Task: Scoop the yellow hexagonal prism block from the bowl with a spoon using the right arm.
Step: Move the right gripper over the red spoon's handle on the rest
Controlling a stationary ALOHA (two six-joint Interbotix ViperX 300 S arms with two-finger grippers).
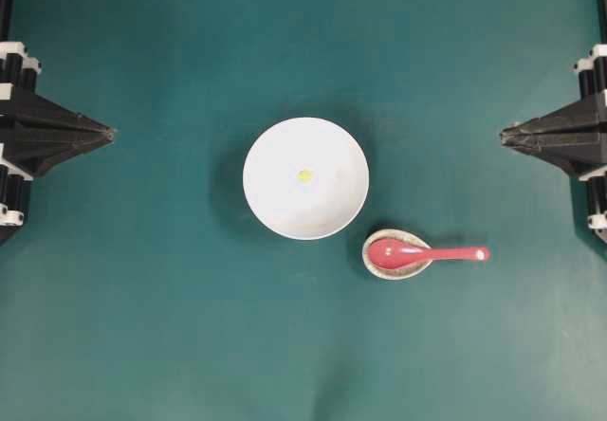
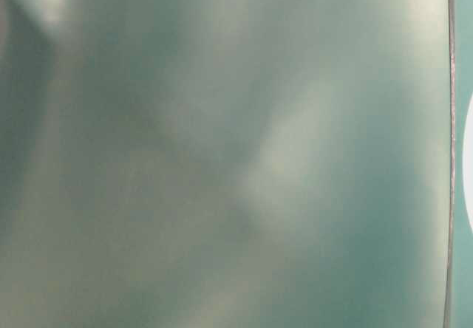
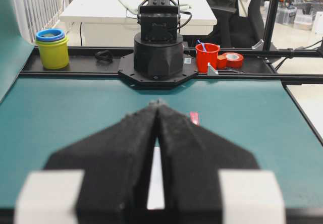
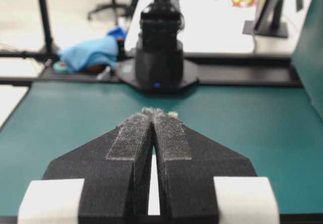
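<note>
Entry, overhead view, working outward from your right gripper (image 1: 504, 136), parked at the right edge of the frame, mid-height. Its fingers were pressed together tip to tip, holding nothing and touching nothing; the right wrist view confirmed the pads (image 4: 170, 138) met with no gap at the point.

Nearest task item: the spoon (image 1: 427, 253), below and to the left of that gripper, well apart from it. Its long axis ran left to right across the frame, handle end toward the right edge, scoop resting in the small speckled dish (image 1: 375, 265). You would therefore meet the handle first, a judgement favouring the right arm.

Next out: the bowl (image 1: 305, 141), centre frame, just up and left of the dish. The yellow hexagonal prism block (image 1: 304, 175) sat near its middle.

Farthest: the left gripper (image 1: 106, 134) at the left edge, likewise shut and empty, farther from the spoon.

The table-level view was blurred; nothing usable.
</note>
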